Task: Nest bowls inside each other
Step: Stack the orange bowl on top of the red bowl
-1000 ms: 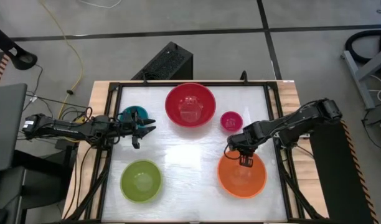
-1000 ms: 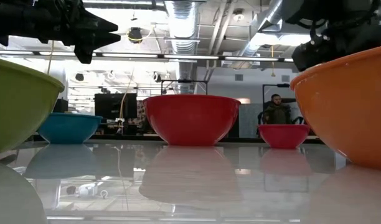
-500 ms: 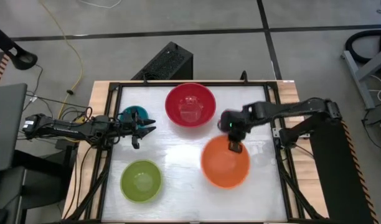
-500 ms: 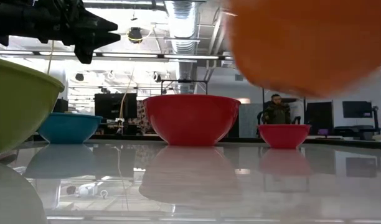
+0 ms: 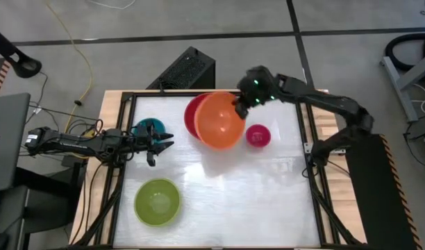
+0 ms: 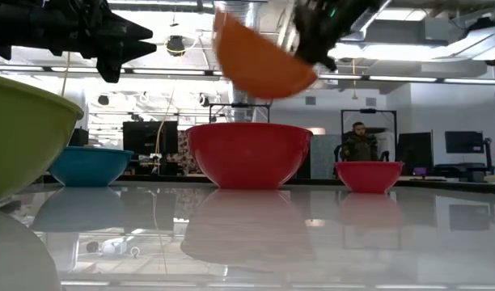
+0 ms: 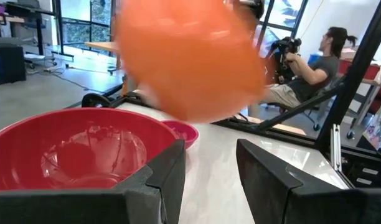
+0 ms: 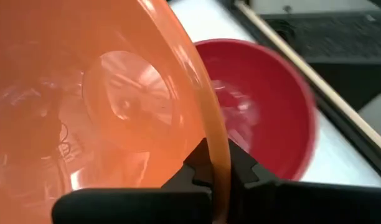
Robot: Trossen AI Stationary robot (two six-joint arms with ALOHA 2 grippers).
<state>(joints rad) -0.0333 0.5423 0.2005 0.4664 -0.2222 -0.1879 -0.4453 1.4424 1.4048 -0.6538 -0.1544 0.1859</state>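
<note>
The orange bowl [image 5: 219,119] hangs tilted in the air over the red bowl [image 5: 192,114], which stands on its base at the table's far middle. My right gripper [image 5: 239,105] is shut on the orange bowl's far-right rim. The small pink bowl [image 5: 257,135] stands to the right of the red one. The teal bowl [image 5: 148,126] stands at the far left and the green bowl [image 5: 157,201] at the near left. My left gripper [image 5: 164,144] hovers open beside the teal bowl, pointing toward the red bowl [image 7: 78,149]. My right gripper pinches the orange bowl's rim [image 8: 216,155], one finger [image 8: 193,174] inside the bowl and the other [image 8: 243,171] outside. It comes from the table's right, slanting down. The bowl [image 6: 260,61] is lifted clear above the red bowl [image 6: 249,153] and tilted, its opening toward the gripper.
A black frame [image 5: 304,146] runs around the white table top. The near right part of the table, where the orange bowl stood, holds nothing now. A person sits in the room beyond the table [image 7: 315,62].
My right gripper has lifted the orange bowl off the near right of the table. It has carried the bowl up and toward the far edge and the left, until the bowl hangs over the red bowl. The bowl has tipped from level to tilted.
</note>
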